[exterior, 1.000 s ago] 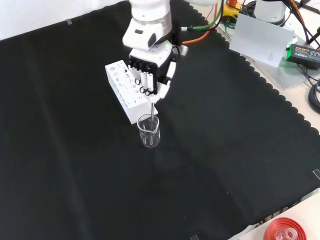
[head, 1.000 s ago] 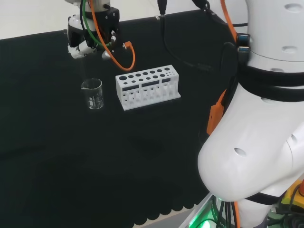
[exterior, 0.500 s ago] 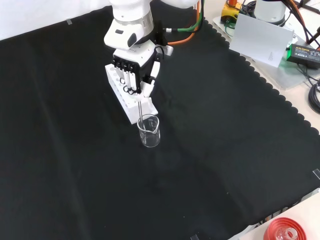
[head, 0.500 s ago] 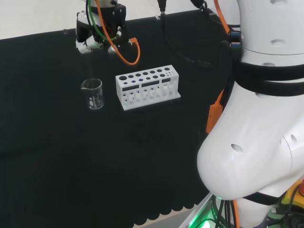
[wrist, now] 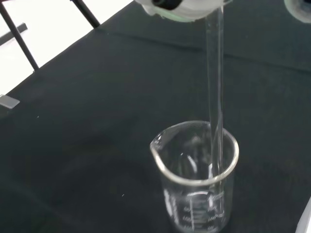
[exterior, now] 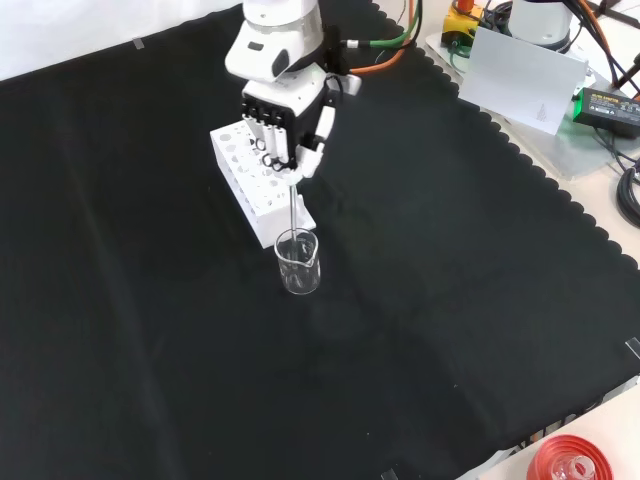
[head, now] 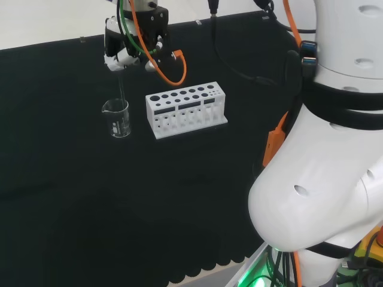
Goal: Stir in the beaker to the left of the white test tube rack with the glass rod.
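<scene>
Glass rod (wrist: 214,82) inside beaker (wrist: 197,179)

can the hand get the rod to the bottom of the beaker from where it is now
Probably yes. The hand holds the rod above the beaker, and the rod already passes through the open mouth. Nothing covers the beaker, and the rack stands beside it, clear of the rod's path.

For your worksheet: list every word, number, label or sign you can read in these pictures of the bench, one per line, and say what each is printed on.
No text here can be read.
Beaker: pale graduation marks and figures on its wall, too blurred to read.
White test tube rack: dark panels on its front face, no legible characters.
Black box with a green label at the front view's right edge: print too small to read.
</scene>
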Available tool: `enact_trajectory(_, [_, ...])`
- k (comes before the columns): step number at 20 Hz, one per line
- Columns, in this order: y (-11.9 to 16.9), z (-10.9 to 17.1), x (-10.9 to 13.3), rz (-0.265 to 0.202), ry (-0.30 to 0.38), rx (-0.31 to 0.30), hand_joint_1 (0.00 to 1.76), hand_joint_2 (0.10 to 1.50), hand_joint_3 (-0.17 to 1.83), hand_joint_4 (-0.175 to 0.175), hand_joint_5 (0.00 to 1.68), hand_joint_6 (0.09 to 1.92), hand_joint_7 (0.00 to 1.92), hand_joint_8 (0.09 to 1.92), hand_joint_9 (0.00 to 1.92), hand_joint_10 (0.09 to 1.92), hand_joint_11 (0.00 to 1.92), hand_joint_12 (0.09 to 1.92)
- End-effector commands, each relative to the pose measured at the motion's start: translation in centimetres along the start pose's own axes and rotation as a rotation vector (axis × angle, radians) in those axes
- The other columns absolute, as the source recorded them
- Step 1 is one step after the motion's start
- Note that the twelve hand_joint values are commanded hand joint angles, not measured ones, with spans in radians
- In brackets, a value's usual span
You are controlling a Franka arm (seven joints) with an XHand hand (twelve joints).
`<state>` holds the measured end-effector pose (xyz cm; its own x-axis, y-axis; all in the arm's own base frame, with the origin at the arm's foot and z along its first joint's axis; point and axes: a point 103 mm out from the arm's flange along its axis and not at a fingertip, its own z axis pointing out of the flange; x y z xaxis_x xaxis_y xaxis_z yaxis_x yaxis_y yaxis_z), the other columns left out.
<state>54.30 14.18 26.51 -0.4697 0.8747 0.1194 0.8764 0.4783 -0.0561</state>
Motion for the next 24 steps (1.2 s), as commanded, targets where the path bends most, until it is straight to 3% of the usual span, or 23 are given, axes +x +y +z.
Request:
enact_trajectory(1, [-1.1, 0.0, 3.1, -0.015, -0.006, -0.003, 1.33, 1.02, -0.17, -0.175, 1.46, 0.09, 1.57, 0.20, 1.89, 0.15, 1.73, 0.44])
enact_trajectory(7, [0.9, 0.4, 4.3, -0.050, 0.022, 0.002, 1.33, 1.02, -0.17, -0.175, 1.46, 0.09, 1.57, 0.19, 1.89, 0.15, 1.72, 0.44])
enact_trajectory(12, [3.1, 1.0, 3.5, -0.067, 0.024, 0.011, 1.33, 1.02, -0.17, -0.175, 1.49, 0.09, 1.52, 0.17, 1.89, 0.15, 1.72, 0.45])
enact_trajectory(18, [3.9, 1.4, 0.9, -0.047, 0.036, 0.012, 1.33, 1.02, -0.17, -0.175, 1.51, 0.09, 1.50, 0.16, 1.89, 0.15, 1.72, 0.45])
enact_trajectory(24, [2.8, 0.9, -0.6, -0.022, 0.030, 0.015, 1.33, 1.02, -0.17, -0.175, 1.51, 0.09, 1.50, 0.16, 1.89, 0.15, 1.72, 0.45])
